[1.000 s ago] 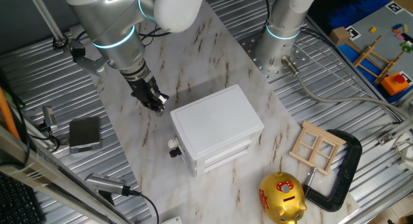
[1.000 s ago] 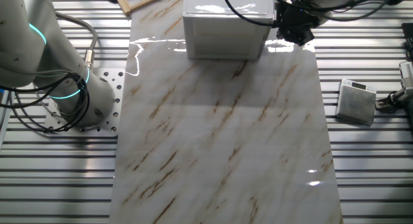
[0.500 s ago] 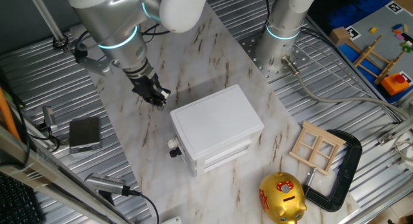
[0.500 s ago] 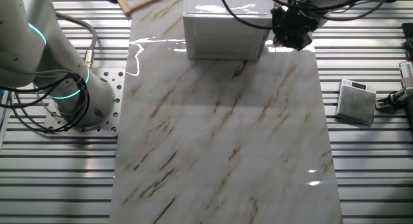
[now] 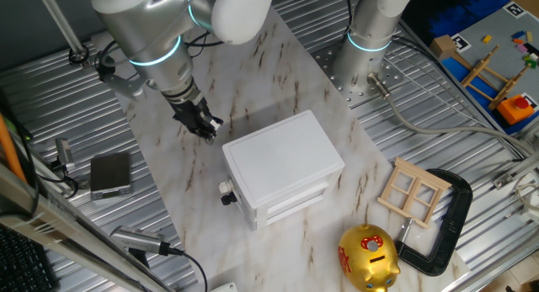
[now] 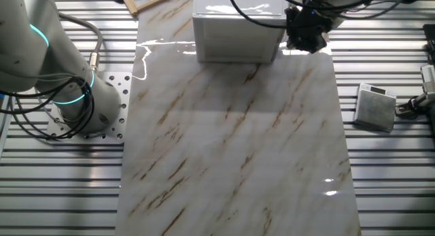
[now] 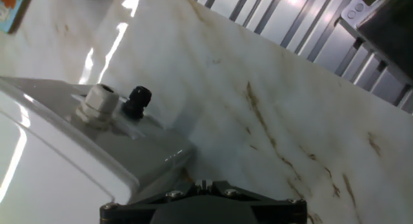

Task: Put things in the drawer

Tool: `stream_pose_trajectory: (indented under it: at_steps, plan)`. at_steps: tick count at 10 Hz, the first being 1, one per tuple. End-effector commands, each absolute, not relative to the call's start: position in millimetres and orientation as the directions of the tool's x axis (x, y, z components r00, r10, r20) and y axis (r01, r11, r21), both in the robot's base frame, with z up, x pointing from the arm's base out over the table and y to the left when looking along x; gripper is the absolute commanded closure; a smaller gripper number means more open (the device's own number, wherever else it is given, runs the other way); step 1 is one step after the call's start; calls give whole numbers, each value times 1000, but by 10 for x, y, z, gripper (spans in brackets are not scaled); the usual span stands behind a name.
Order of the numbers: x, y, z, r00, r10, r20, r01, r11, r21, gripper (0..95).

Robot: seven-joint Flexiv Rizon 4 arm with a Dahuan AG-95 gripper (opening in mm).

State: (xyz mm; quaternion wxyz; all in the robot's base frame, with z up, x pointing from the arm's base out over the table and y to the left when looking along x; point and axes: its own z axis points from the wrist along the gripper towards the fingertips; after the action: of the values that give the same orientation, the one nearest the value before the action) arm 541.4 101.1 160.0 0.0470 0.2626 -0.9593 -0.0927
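The white cabinet (image 5: pixel 282 153) stands in the middle of the marble board. It also shows at the far edge of the other fixed view (image 6: pixel 238 32). Its top drawer (image 5: pixel 244 193) looks shut, with a small white knob (image 5: pixel 225 188) beside a black one. Both knobs show in the hand view, the white knob (image 7: pixel 97 102) on the left. My gripper (image 5: pixel 208 126) hangs just off the cabinet's back left corner, above the board, its fingers pressed together. It shows in the other fixed view (image 6: pixel 307 39) and the hand view (image 7: pixel 205 184). A brown block shows in one fixed view.
A gold piggy bank (image 5: pixel 368 258), a wooden window frame (image 5: pixel 413 191) and a black clamp (image 5: pixel 446 220) lie to the right of the cabinet. A small grey box (image 5: pixel 110 174) sits on the ribbed metal table to the left. A second arm's base (image 5: pixel 366 48) stands at the back.
My gripper has moved a little, at the same height. The cabinet and the other objects have not moved.
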Motion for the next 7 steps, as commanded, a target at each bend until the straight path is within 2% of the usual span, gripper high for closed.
stream_pose_trajectory:
  at_steps: [1, 4, 7]
  plan:
    - [5415, 1001, 1602, -840, -539, 56, -519, 830, 203, 950]
    - [5400, 830, 1639, -825, -556, 102, -531, 823, 201, 950]
    - [5435, 368, 1478, -768, -630, 114, -608, 773, 178, 950]
